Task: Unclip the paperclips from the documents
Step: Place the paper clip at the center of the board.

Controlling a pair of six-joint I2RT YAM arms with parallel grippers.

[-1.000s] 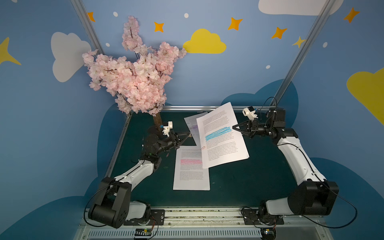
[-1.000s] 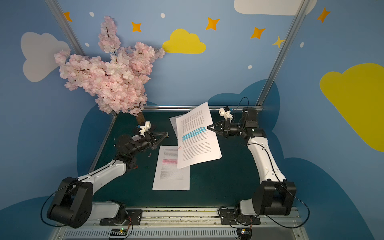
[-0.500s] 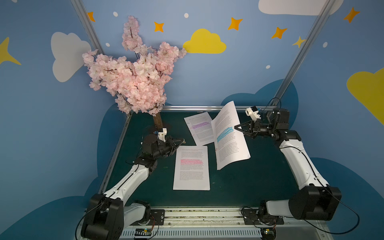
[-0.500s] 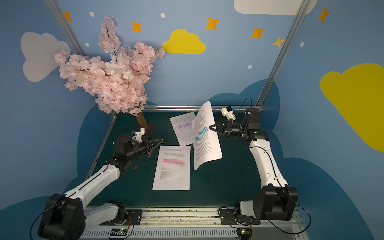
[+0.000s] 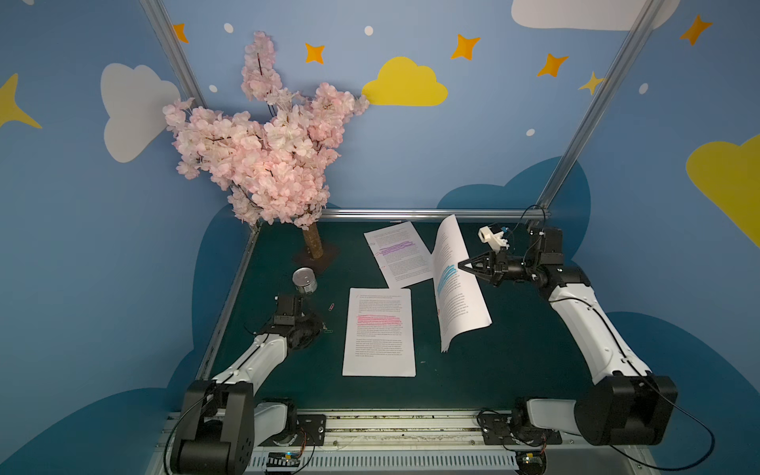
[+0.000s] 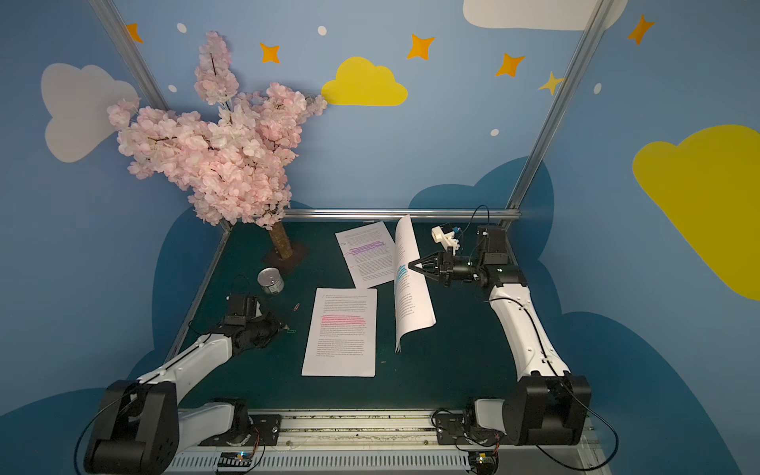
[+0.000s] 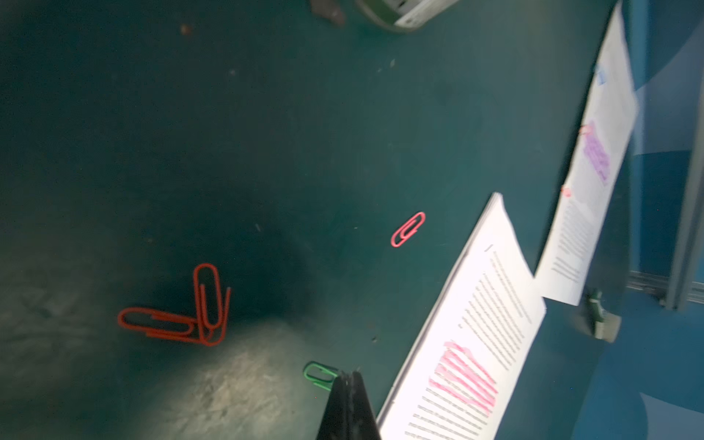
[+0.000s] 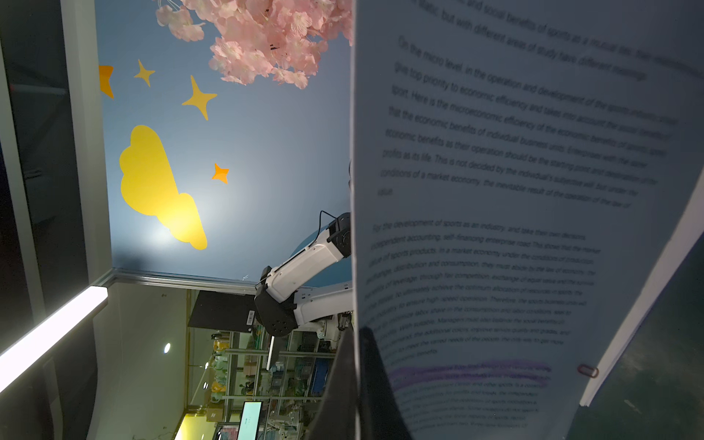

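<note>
Three white documents are in both top views. The pink-band one (image 5: 379, 331) lies flat mid-mat and the purple-band one (image 5: 397, 253) lies at the back. My right gripper (image 5: 460, 265) is shut on one edge of the blue-band one (image 5: 456, 288), which hangs lifted and curled; the same pinch shows in the right wrist view (image 8: 356, 331). A reddish paperclip (image 8: 588, 370) sits on that stack's far edge. My left gripper (image 7: 348, 375) is low over the mat, left of the pink-band document, shut on the end of a green paperclip (image 7: 318, 375). Loose on the mat are a pink paperclip (image 7: 407, 229) and two red ones (image 7: 205, 301). Two more paperclips (image 7: 566, 191) grip the purple-band page's edge.
A small tin can (image 5: 304, 280) stands just behind the left wrist. A pink blossom tree (image 5: 267, 152) stands in the back left corner on its trunk (image 5: 313, 242). A small green-and-white object (image 7: 598, 316) lies past the purple-band page. A metal rail (image 5: 411, 214) bounds the back.
My left gripper moved left away from the documents and down to the mat. My right gripper turned the blue-band document more upright, uncovering the purple-band page.
</note>
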